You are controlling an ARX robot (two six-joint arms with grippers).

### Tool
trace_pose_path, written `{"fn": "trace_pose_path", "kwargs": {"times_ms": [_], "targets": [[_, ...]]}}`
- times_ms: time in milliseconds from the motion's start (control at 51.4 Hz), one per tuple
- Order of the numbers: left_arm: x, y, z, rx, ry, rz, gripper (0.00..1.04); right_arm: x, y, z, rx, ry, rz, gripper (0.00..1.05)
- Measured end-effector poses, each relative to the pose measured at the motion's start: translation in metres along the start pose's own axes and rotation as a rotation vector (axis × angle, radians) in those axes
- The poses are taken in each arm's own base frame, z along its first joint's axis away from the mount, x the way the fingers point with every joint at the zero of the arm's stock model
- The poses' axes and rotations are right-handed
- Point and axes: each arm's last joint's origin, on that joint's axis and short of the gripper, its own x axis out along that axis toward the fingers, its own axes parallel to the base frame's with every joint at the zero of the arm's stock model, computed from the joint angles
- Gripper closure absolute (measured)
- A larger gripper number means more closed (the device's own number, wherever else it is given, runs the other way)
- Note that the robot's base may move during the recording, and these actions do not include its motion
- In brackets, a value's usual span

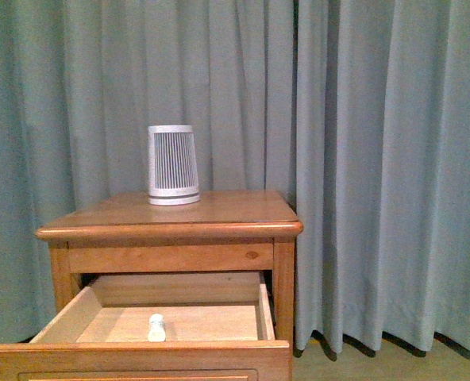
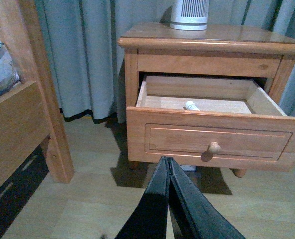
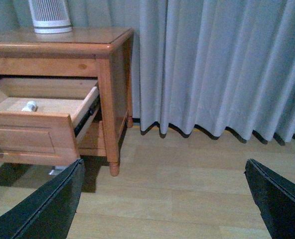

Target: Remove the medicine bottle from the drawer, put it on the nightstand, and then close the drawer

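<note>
We log the drawer (image 1: 140,361) open with the medicine bottle (image 1: 156,327) on its floor near the front wall, and judge the pick-up not yet begun: left fingers (image 2: 157,209) pressed together, right fingers (image 3: 53,204) spread wide, both well apart from the bottle, so the next move calls for a reach over the drawer front.

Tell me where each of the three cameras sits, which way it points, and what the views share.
Front view: on the robot's body, facing the nightstand head-on, looking into the open drawer holding the medicine bottle; no arm shows.
Left wrist view: on the left arm, low, facing the drawer's knobbed front; the shut left claw shows.
Right wrist view: on the right arm, facing the nightstand's corner and the curtain; the open right claw shows.
Shared: all three see the medicine bottle in the drawer.
</note>
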Motion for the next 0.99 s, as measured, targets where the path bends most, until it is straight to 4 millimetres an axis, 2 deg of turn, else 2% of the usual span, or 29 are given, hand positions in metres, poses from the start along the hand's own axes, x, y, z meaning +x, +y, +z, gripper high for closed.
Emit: {"fn": "trace_pose_path", "kwargs": {"times_ms": [136,195,389,565,857,993], "targets": [[0.0000,0.0000,0.0000,0.000,0.000,0.000,1.02,0.0000,0.0000,0.0000,0.000,0.000,0.000,0.07],[0.0000,0.0000,0.0000,0.000,0.000,0.000,0.90,0.0000,0.0000,0.0000,0.000,0.000,0.000,0.07],[0.0000,-0.0001,0.0000,0.001,0.000,-0.003,0.38,0.0000,-0.0001,0.0000,0.000,0.000,-0.003,0.07],[0.0000,0.0000,0.0001,0.001,-0.001,-0.002,0.07,0.0000,-0.0001,0.0000,0.000,0.000,-0.003,0.07],[-0.0001,0.0001,0.0000,0.004,-0.002,0.003,0.07,0.0000,0.0001,0.0001,0.000,-0.001,0.005,0.07],[-0.0002,0.0001,0.0001,0.004,-0.003,0.003,0.07,0.0099,-0.0043,0.0026,0.028,0.034,-0.217,0.07]]}}
